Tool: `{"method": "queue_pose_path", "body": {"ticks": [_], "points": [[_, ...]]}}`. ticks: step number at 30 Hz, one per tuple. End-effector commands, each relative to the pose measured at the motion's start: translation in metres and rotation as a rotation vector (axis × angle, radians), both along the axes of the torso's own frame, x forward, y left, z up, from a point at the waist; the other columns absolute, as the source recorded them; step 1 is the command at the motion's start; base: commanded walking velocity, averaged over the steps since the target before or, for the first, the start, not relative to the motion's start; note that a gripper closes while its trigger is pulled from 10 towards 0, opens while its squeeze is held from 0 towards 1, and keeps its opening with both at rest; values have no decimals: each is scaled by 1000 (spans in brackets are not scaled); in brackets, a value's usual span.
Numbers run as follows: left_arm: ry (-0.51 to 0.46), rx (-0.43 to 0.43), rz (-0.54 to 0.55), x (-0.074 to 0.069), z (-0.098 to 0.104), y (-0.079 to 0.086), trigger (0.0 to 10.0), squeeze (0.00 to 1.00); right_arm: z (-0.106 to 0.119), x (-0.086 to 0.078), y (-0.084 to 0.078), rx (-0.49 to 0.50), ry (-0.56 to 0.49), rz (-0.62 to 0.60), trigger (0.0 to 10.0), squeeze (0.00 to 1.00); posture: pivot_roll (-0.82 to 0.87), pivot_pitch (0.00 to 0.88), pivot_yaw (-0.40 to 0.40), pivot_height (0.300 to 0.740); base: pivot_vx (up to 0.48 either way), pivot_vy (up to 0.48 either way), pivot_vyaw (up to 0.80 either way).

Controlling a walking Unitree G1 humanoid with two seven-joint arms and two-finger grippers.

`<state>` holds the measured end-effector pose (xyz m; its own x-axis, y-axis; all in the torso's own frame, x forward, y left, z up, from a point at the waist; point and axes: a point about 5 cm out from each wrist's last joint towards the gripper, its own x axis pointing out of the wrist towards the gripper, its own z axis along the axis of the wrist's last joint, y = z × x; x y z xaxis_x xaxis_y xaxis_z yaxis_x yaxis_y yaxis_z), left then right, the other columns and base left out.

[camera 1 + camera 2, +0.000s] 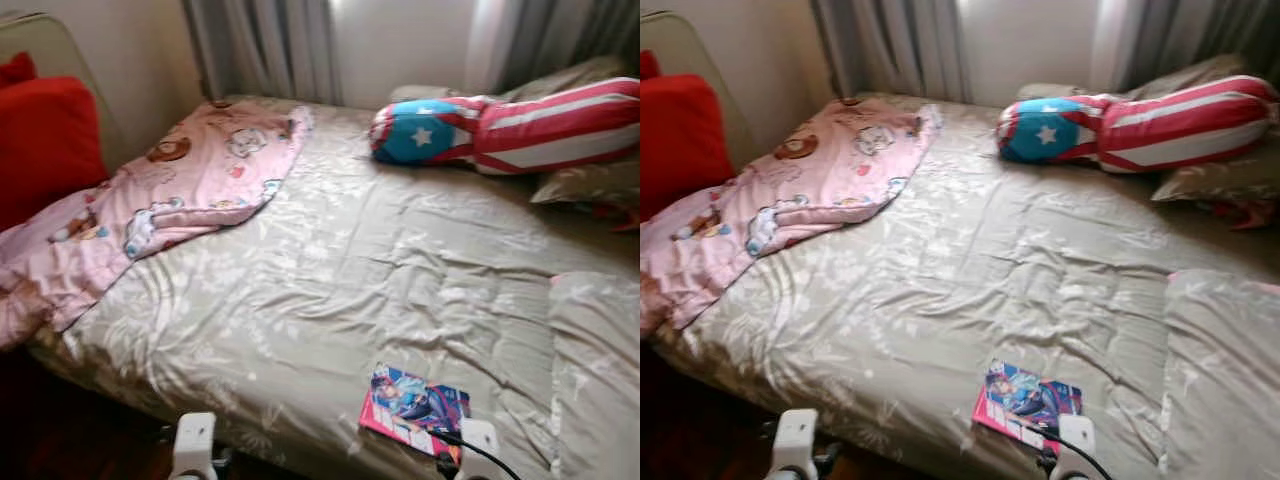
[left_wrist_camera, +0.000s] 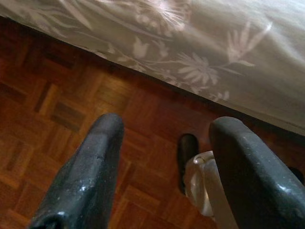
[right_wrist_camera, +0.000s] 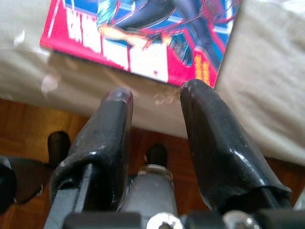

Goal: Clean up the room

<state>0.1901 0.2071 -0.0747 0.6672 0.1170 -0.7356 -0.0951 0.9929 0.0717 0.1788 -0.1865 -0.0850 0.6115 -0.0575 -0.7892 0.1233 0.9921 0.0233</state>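
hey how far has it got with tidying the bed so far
Little looks done: the pink blanket lies crumpled and hangs off the bed. In hand: the right tool, open, sits just short of the comic book at the bed's edge. Left: grasping it; the left tool holds nothing.

Bed (image 1: 330, 270) bears blanket (image 1: 170, 190), pillow (image 1: 520, 125), book (image 1: 418, 408)

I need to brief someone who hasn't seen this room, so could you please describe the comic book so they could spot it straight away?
Start from the bed with its beige floral cover. Follow its near edge toward the robot's right, just ahead of the right gripper, whose fingers are open. There lies the comic book, flat on the cover: thin, pink-bordered, with a blue illustrated front, the only flat printed item among the soft bedding.
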Motion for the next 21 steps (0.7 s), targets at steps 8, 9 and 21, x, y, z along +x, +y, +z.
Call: {"method": "queue_pose_path", "body": {"ticks": [8,9,21], "points": [[31,7,-14,-7,-4,-2,10000,0,-4,-8,3,10,29,2,10000,0,-41,24,27,740,0,480,0],[32,8,-15,-7,-4,-2,10000,0,-4,-9,3,9,32,3,10000,0,-41,25,27,740,0,480,0],[38,15,-21,-8,-4,0,10000,0,-6,-15,-3,5,37,-19,10000,0,-33,70,23,740,0,480,0]]}}
